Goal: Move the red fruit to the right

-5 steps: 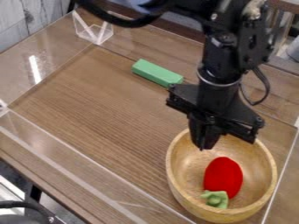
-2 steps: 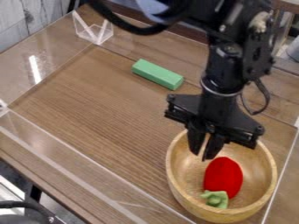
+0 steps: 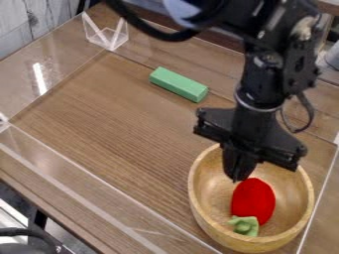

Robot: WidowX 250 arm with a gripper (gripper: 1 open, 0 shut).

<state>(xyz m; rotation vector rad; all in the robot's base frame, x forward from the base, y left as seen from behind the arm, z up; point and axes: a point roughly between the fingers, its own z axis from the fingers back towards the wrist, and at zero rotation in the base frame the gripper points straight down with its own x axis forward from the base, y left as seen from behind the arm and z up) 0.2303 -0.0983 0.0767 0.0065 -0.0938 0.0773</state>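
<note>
Wooden bowl (image 3: pixel 209 203) holds red fruit (image 3: pixel 253 201) lengthwise, cap toward camera.

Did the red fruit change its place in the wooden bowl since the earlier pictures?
No. The red fruit lies at the same spot in the wooden bowl, with its green cap toward the near rim, as before.

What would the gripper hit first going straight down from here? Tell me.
Most likely the red fruit. The gripper points down with its jaws shut, its tip just above the fruit's upper end inside the wooden bowl. With one view, depth is uncertain; it might meet the bowl's floor beside the fruit instead.
</note>
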